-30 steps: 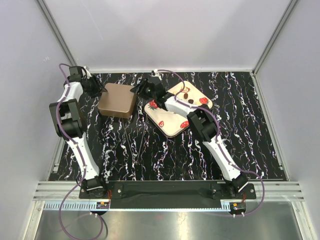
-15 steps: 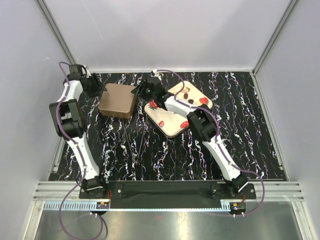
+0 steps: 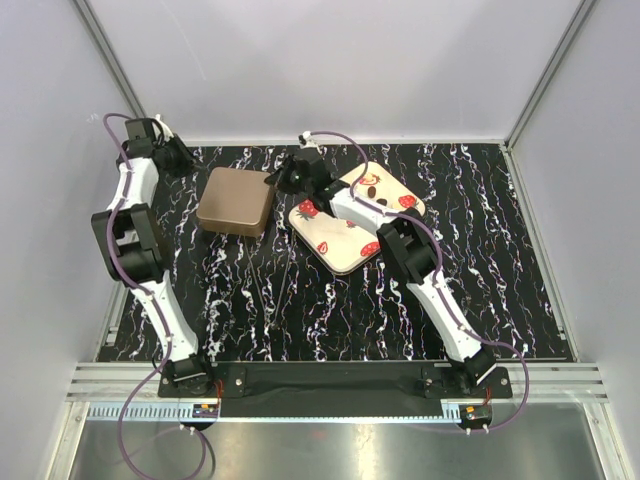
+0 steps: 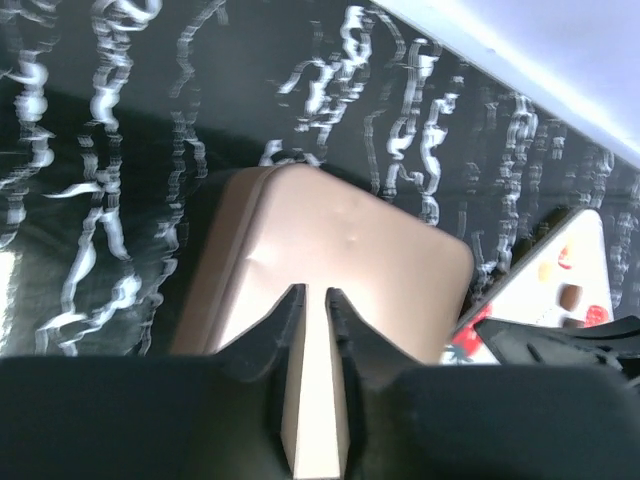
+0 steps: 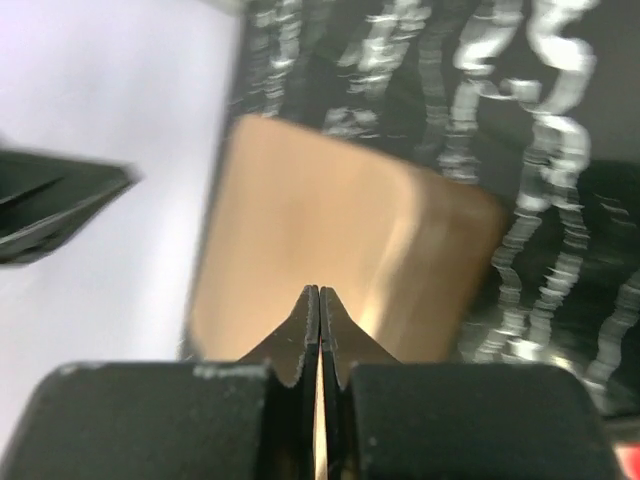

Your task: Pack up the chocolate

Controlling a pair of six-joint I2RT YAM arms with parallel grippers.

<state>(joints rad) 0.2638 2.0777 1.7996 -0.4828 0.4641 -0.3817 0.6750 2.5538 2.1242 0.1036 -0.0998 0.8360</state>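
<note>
The chocolate (image 3: 372,189) is a few small brown pieces on the far part of a cream tray (image 3: 345,250) with strawberry prints; two pieces (image 4: 570,295) also show in the left wrist view. A closed brown box (image 3: 235,200) lies left of the tray. My left gripper (image 3: 183,158) hangs off the box's far left corner, its jaws drawn to a narrow slit with nothing between them (image 4: 310,292). Just beyond the box's right edge my right gripper (image 3: 283,180) is fully shut and empty (image 5: 319,290), pointing over the lid (image 5: 340,230).
The black marbled table (image 3: 300,310) ends at a white back wall (image 3: 340,80) close behind both grippers. Grey side walls (image 3: 50,250) stand near the left arm. The tray (image 4: 590,250) lies close beside the box's right side.
Both grippers have closed from half open. The left gripper has drawn back from the box's left edge toward the far left corner. The right gripper has barely moved. The box stays put.
</note>
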